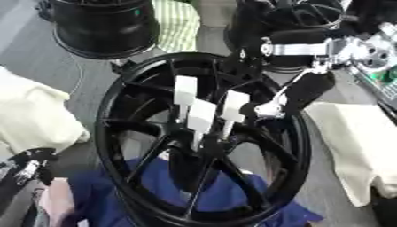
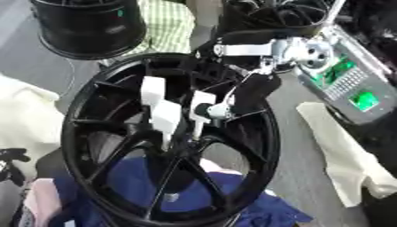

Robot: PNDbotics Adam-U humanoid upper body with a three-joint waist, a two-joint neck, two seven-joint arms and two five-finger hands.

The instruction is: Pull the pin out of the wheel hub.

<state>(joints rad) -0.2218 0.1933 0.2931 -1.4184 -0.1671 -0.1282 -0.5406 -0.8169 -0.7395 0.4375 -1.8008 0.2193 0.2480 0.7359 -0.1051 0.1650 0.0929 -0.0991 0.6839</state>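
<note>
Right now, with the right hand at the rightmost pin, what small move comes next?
Probably draw the right hand straight back along the pin's axis: its fingers look closed on the rightmost white pin, whose stem still sits in the wheel hub.

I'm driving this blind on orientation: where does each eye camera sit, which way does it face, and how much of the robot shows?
Left eye view: in the head, looking down at the black wheel hub with white pins; right hand at the right-most pin, left hand at the lower left edge.
Right eye view: beside it, same downward aim; right hand mid-frame, left hand barely at the left edge.
Shared: hub, pins, blue cloth.
</note>
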